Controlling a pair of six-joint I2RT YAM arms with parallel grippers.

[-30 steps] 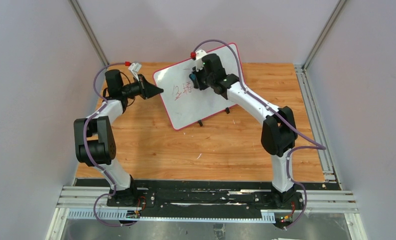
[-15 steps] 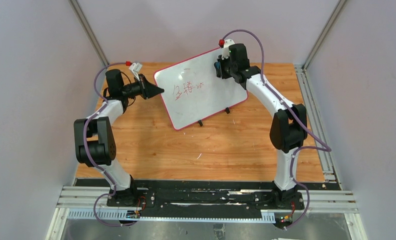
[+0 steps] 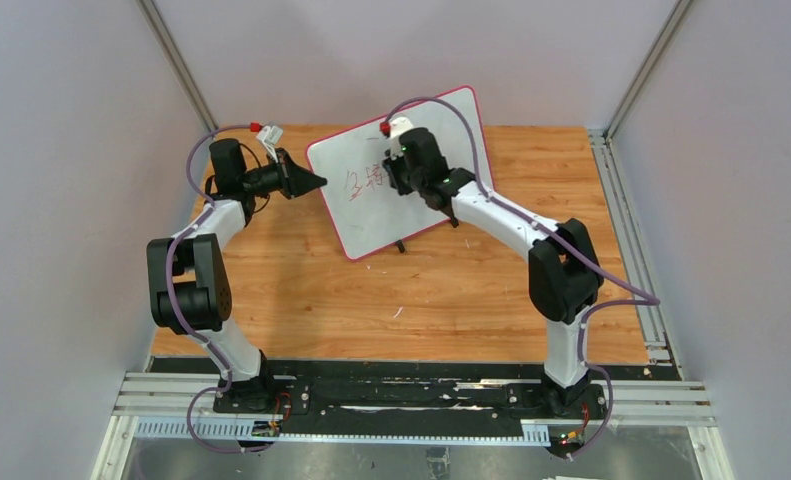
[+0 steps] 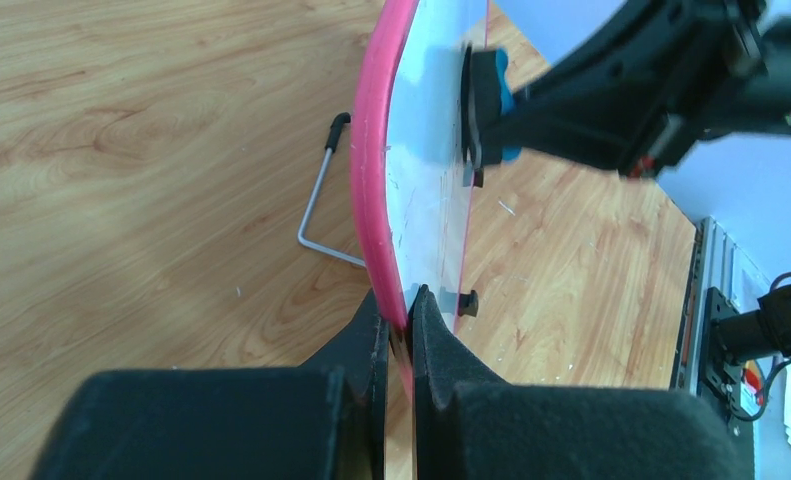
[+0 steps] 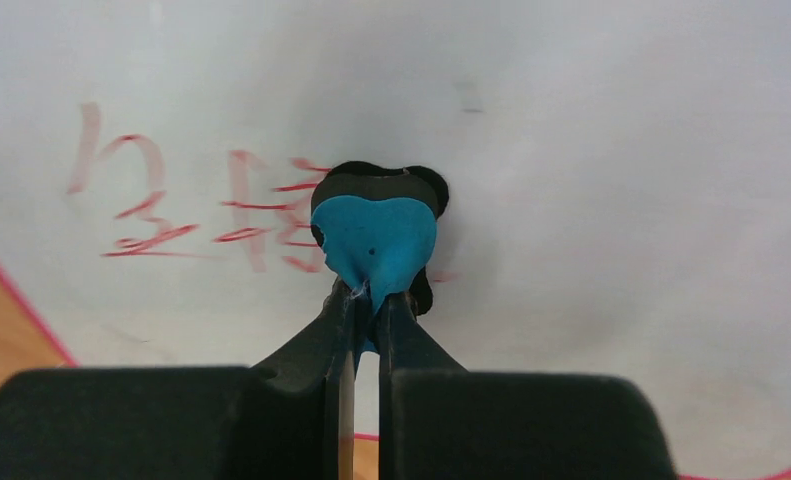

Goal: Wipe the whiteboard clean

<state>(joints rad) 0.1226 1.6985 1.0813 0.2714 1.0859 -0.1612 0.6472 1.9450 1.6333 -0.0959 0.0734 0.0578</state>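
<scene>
Fingers (image 5: 403, 335) of my right gripper (image 5: 369, 310) pinch the blue eraser (image 5: 374, 235) against the whiteboard (image 5: 621, 150), hiding some red characters (image 5: 141, 215). My left gripper (image 4: 399, 332) clamps its pink frame (image 4: 371, 150).

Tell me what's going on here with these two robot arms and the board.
The robot is erasing a whiteboard that stands propped up on the wooden table. The left gripper steadies it, jaws shut on its pink edge. The right gripper holds a small blue-and-black eraser pressed against the board, right on the red writing. Part of that writing is not yet wiped.
</scene>
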